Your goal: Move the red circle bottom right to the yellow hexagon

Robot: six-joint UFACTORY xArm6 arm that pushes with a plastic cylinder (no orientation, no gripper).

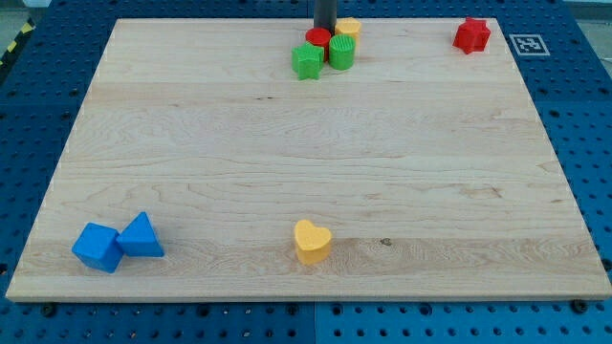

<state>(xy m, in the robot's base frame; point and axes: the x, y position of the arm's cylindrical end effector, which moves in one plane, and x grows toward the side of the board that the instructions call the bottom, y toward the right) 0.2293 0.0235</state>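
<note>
The red circle lies near the view's top edge of the wooden board, just in front of my rod. The yellow hexagon sits just right of it, partly behind the green cylinder. A green star lies below the red circle. The four blocks are bunched together and touching or nearly touching. My tip comes down at the red circle's top right, between it and the yellow hexagon.
A red star lies at the top right. A yellow heart lies at the bottom middle. A blue cube and a blue triangle sit together at the bottom left. A fiducial tag lies off the board's top right corner.
</note>
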